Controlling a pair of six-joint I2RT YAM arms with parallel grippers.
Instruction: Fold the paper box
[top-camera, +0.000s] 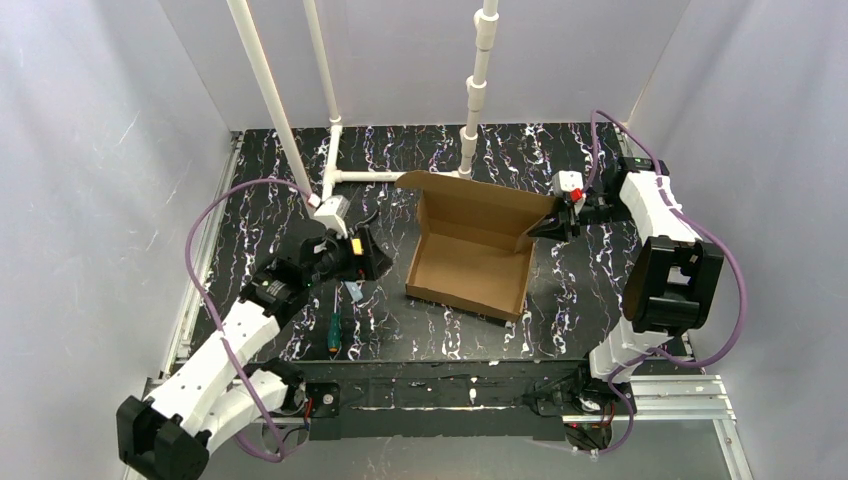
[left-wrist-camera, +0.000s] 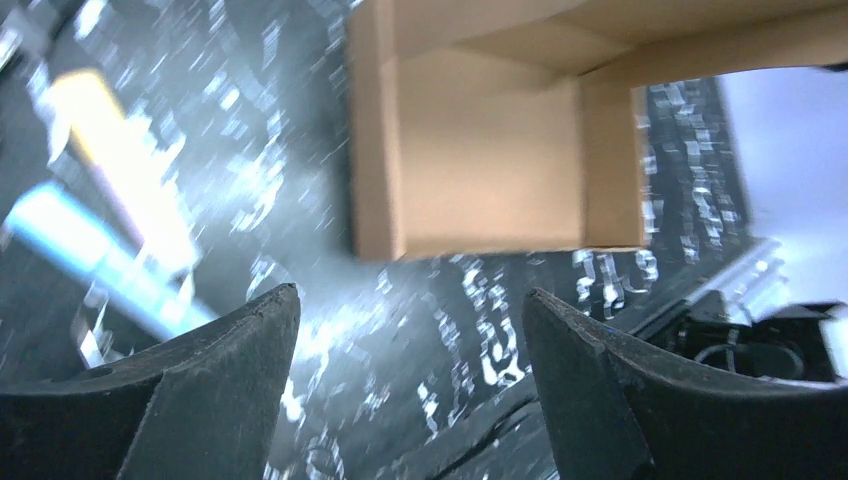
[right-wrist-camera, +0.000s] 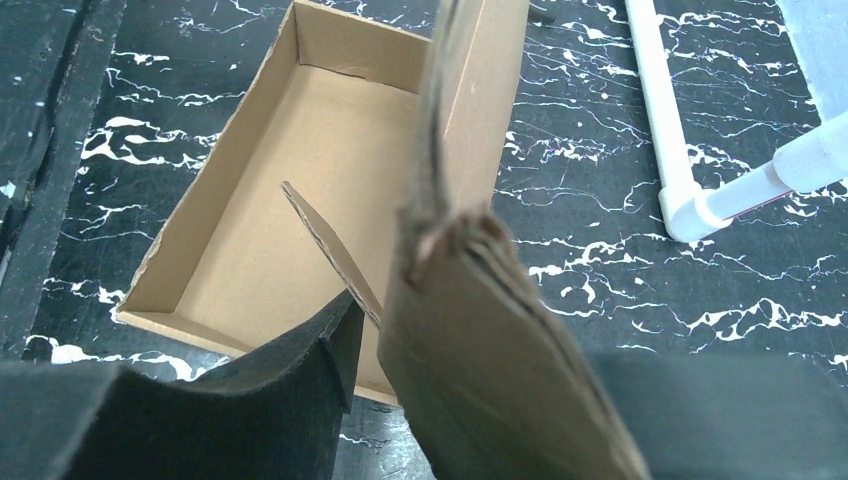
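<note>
While I watch from the overhead camera, the paper box sits on the middle of the black marbled table, between the two arms. It is an open brown cardboard tray with its four low walls up and its lid panel standing at the far side.

The right gripper is at the box's far right corner. On its wrist camera a cardboard flap runs up between the fingers, with one black finger pressed against it. The gripper is pinched closed on the box, and the flap hides the other finger's tip.

The left gripper is off to the left of the box, near its left wall but not touching it. Its wrist view is blurred, yet the two dark fingers stand wide apart with only table between them, so it holds nothing. The box's near corner shows beyond them.

A green-handled screwdriver lies on the table by the left arm, and a white pipe frame stands at the far edge.
</note>
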